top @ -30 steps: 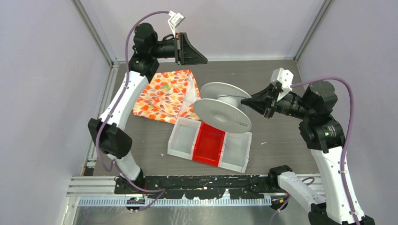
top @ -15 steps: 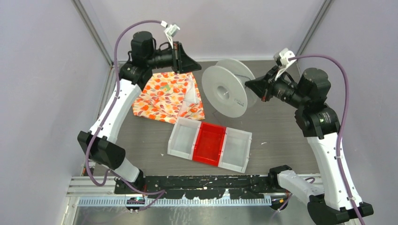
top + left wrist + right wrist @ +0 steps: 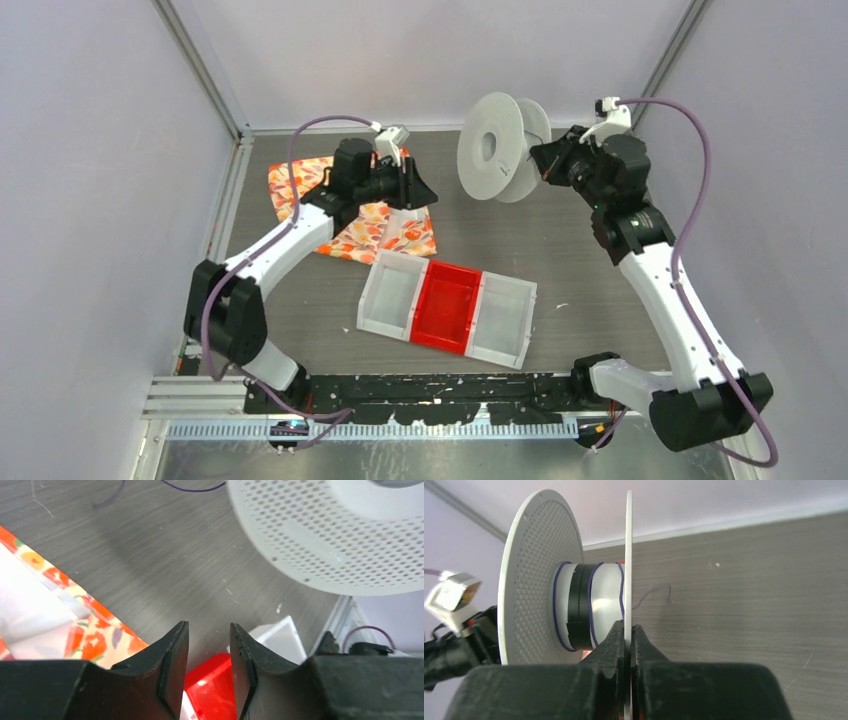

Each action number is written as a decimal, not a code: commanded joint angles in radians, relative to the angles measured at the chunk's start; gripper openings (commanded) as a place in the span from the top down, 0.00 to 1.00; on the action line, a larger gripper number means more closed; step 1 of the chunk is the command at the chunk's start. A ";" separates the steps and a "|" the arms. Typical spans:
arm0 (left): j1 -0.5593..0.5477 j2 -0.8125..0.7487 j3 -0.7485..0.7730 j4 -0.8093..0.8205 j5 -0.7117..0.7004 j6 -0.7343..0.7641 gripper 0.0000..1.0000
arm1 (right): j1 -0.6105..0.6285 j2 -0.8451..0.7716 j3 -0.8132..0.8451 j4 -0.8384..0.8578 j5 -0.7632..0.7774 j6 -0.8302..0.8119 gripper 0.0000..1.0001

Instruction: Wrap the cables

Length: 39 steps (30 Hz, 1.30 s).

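Right arm holds the spool [image 3: 495, 148] aloft; left arm waits beside it.

The right arm stretches from its near-right base to the far side, wrist bent left. The right gripper [image 3: 628, 630] is clamped tight on one thin flange of the spool, which hangs on edge above the table [image 3: 560, 240]. The cables [image 3: 591, 605] circle the hub in a few dark turns, with a loose tail over the table. The left arm, elbow bent near left, points the left gripper [image 3: 209, 645] rightward over the floral cloth [image 3: 300, 180]. Its jaws are partly apart and hold nothing.
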 commanded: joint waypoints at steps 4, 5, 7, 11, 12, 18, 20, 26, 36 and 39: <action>-0.052 0.163 0.103 0.039 -0.132 0.101 0.61 | -0.039 0.106 -0.113 0.359 0.133 0.248 0.99; -0.056 0.176 0.103 0.046 -0.146 0.112 0.61 | -0.053 0.120 -0.132 0.388 0.127 0.277 0.99; -0.057 0.205 0.118 0.053 -0.156 0.142 0.60 | -0.078 0.145 -0.167 0.437 0.108 0.315 0.99; -0.056 0.278 0.186 -0.006 -0.147 0.217 0.59 | -0.148 0.174 -0.192 0.461 0.036 0.369 0.99; -0.056 0.298 0.210 -0.022 -0.140 0.230 0.58 | -0.168 0.176 -0.198 0.460 0.022 0.382 0.99; -0.053 0.440 0.385 -0.079 -0.148 0.216 0.59 | -0.295 0.162 -0.286 0.469 -0.128 0.437 0.99; -0.053 0.489 0.470 -0.132 -0.162 0.203 0.59 | -0.326 0.150 -0.322 0.477 -0.192 0.432 0.99; -0.056 0.612 0.657 -0.251 -0.217 0.133 0.58 | -0.366 0.118 -0.384 0.442 -0.278 0.389 1.00; -0.076 1.020 1.326 -0.658 -0.350 -0.122 0.60 | -0.378 0.103 -0.424 0.455 -0.281 0.394 1.00; -0.079 1.025 1.260 -0.561 -0.367 -0.220 0.59 | -0.379 0.097 -0.427 0.454 -0.281 0.397 1.00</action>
